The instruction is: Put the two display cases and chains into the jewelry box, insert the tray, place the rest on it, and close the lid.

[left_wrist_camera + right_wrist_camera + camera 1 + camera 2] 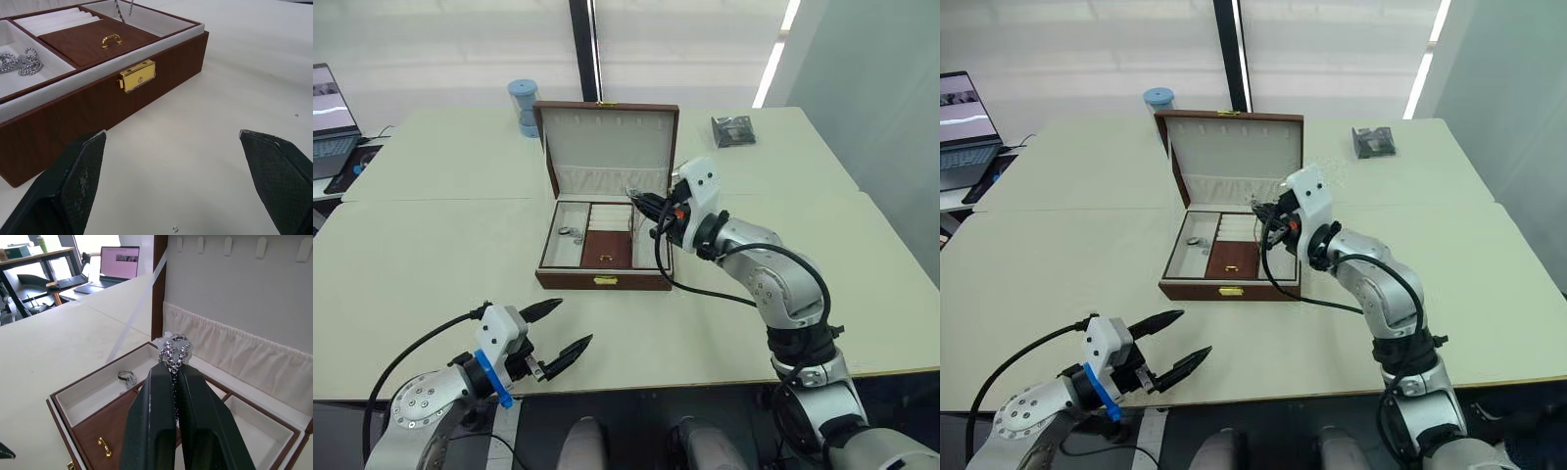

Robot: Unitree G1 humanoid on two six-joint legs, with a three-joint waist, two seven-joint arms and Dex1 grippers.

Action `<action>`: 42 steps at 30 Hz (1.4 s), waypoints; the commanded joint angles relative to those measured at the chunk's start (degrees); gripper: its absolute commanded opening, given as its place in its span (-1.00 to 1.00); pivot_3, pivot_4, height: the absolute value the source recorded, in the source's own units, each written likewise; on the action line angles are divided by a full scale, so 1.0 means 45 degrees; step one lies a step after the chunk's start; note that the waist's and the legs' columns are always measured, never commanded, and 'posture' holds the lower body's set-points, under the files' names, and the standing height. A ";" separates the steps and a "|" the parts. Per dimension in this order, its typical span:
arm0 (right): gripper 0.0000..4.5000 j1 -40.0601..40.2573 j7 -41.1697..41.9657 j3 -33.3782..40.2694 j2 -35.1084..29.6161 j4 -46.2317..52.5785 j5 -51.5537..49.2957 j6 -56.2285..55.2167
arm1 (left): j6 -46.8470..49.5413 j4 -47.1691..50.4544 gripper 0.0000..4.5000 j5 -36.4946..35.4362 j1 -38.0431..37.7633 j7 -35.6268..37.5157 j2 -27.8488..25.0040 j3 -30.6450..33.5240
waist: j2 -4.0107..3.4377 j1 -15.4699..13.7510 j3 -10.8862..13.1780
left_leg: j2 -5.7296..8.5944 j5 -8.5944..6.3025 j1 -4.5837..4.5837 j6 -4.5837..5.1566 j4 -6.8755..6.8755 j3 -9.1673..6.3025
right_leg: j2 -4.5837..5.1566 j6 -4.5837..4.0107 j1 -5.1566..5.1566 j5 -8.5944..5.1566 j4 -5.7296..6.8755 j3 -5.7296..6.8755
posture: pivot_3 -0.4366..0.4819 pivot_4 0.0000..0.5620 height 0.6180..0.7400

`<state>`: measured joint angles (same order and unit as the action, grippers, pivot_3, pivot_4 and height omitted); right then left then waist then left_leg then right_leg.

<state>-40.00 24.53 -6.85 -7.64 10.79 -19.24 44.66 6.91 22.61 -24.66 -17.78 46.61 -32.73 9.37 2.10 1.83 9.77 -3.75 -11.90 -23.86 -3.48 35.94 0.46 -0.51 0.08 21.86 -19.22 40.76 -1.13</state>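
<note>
I find the jewelry box (pixel 604 257) open on the table (pixel 431 255), its lid (pixel 607 147) standing upright. The tray (pixel 93 41) is seated inside (gold knob on its brown centre panel). My right gripper (pixel 174 366) hangs over the box's right rear part, fingers pressed together on a silvery chain (pixel 173 354). A further chain (pixel 19 62) lies in the tray's left compartment. My left gripper (pixel 559 332) sits near the table's front edge, just in front of the box, fingers spread wide and holding nothing.
</note>
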 commanded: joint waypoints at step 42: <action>0.99 0.2138 0.3235 0.0521 -0.3380 -0.1055 0.0585 -0.4149 | 0.2105 -0.0131 1.00 -0.1640 0.0592 -0.0273 -0.0456 0.1243 | 0.0002 -0.0046 0.0015 | 0.0006 0.0000 -0.0007 0.0001 -0.0003 0.0002 | 0.0012 0.0003 0.0004 -0.0002 -0.0009 0.0004 | -0.05 -0.47 1.00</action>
<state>-30.80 36.11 -7.10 -20.98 6.15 -16.88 29.85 14.79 21.91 -29.57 -15.57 45.10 -33.24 11.76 2.11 1.62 9.84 -3.70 -11.90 -23.90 -3.47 35.93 0.46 -0.46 0.09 21.86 -19.23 40.72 -1.09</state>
